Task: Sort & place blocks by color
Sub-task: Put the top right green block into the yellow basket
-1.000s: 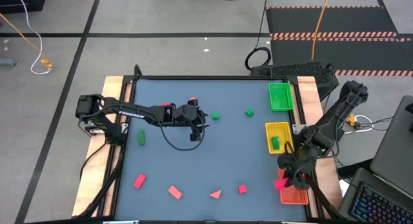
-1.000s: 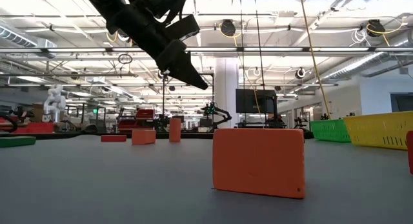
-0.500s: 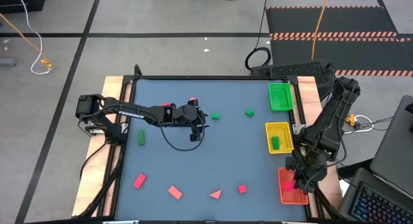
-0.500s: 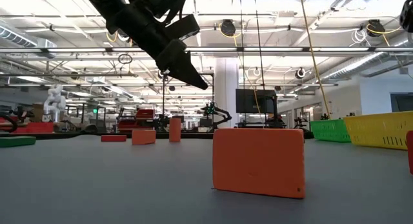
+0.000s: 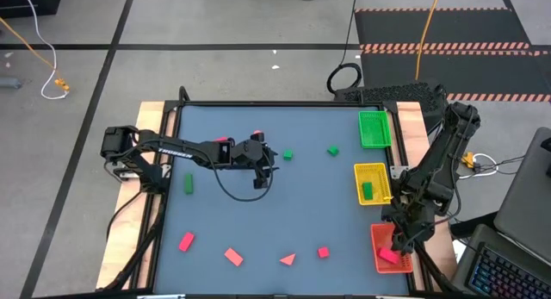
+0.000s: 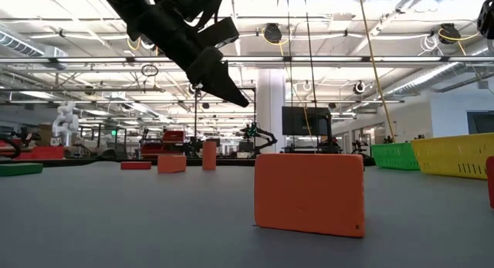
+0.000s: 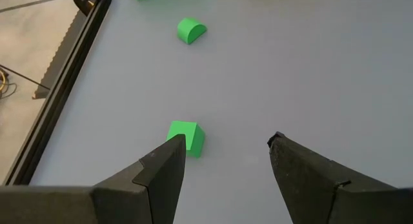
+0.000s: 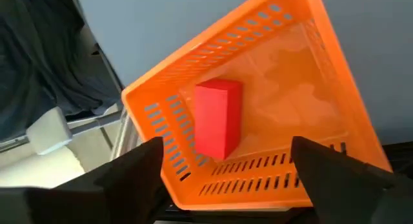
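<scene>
My right gripper point(image 8: 226, 146) hangs open over the red tray point(image 5: 380, 236) at the table's near right corner. A red block point(image 8: 218, 117) rests on the tray's floor below the fingers, touched by neither. My left gripper point(image 7: 226, 146) hangs open above the table's middle point(image 5: 262, 164), with a green cube point(image 7: 187, 137) just beyond its fingers and a green half-round block point(image 7: 191, 30) farther off. Several red blocks lie along the near edge point(image 5: 233, 257). Another green block point(image 5: 188, 184) lies at the left.
A yellow tray point(image 5: 371, 171) holding a green block point(image 5: 368, 190) and a green tray point(image 5: 374, 128) stand along the right edge, beyond the red tray. Two red pieces point(image 5: 222, 141) lie next to the left arm. An orange-red block point(image 6: 309, 193) stands close to the low camera.
My right gripper has moved toward the table's right edge, over the red tray, and has let go of the red block. The block was at the fingers a second ago and now lies in the tray.
</scene>
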Robot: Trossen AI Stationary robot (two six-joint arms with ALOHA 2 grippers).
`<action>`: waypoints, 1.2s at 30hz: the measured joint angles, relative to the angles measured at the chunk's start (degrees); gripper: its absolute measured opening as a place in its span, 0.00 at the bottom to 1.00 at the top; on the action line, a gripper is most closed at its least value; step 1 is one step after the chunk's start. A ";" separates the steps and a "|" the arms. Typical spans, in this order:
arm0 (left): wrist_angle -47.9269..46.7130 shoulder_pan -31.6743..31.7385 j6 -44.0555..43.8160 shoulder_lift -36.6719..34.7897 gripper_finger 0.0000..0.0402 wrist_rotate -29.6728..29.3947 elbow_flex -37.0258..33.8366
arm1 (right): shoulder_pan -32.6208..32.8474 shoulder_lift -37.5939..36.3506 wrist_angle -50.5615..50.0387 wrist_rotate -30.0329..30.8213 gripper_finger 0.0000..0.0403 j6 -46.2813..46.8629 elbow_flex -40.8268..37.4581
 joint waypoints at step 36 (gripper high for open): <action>4.36 -0.01 0.07 0.02 0.56 0.92 0.00 | -46.31 9.42 30.24 43.89 0.86 -69.22 0.02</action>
